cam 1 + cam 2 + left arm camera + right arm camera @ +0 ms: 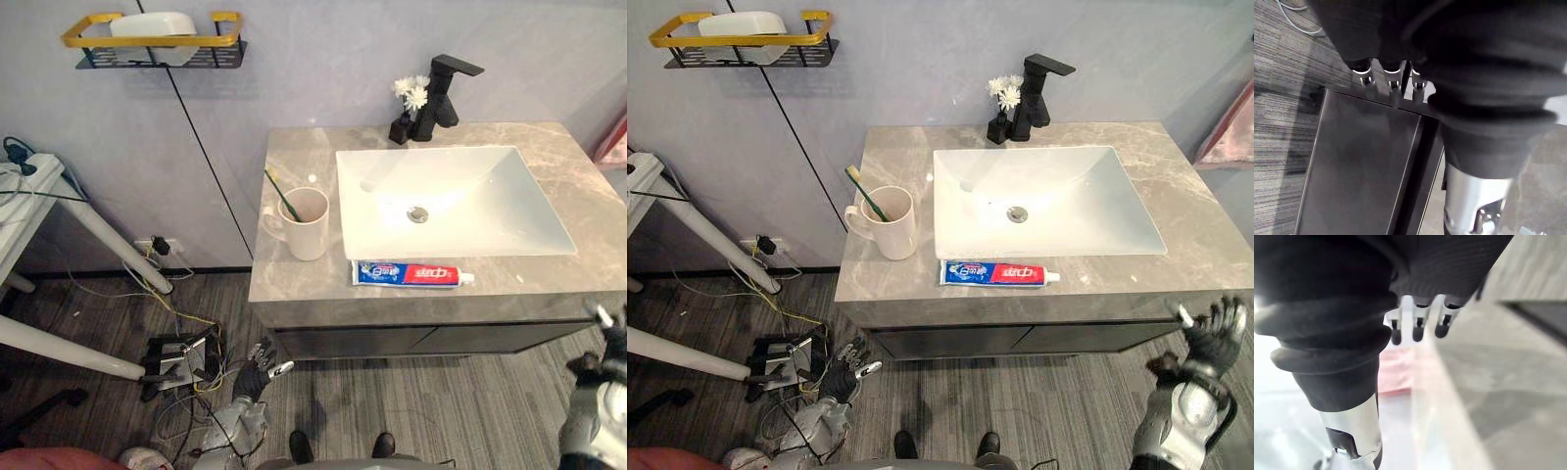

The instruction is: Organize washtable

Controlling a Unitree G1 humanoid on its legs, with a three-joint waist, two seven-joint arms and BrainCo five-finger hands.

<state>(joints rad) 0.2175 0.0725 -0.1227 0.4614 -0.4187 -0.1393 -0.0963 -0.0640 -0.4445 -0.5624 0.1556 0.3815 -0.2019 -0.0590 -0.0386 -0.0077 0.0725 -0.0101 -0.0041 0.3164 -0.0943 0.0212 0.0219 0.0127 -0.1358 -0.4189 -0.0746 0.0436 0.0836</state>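
Note:
A cream mug [309, 230] with a green toothbrush [282, 194] in it stands on the grey marble washtable [294, 157], left of the white sink [490, 225]. A blue, red and white toothpaste tube [411, 273] lies flat along the front edge, just before the sink. A black faucet [446, 88] and a small black vase of white flowers [409, 98] stand behind the basin. My left hand [263, 367] hangs low before the dark cabinet front [1361, 166], fingers [1391, 78] relaxed and holding nothing. My right hand [1210, 338] is raised at the table's front right corner, open and holding nothing.
A black wall shelf with a yellow rail [157, 44] carries a white dish at the upper left. White table legs [98, 225] and a dark box among cables [181, 357] sit on the floor to the left. A pink cloth [1229, 137] hangs at the right.

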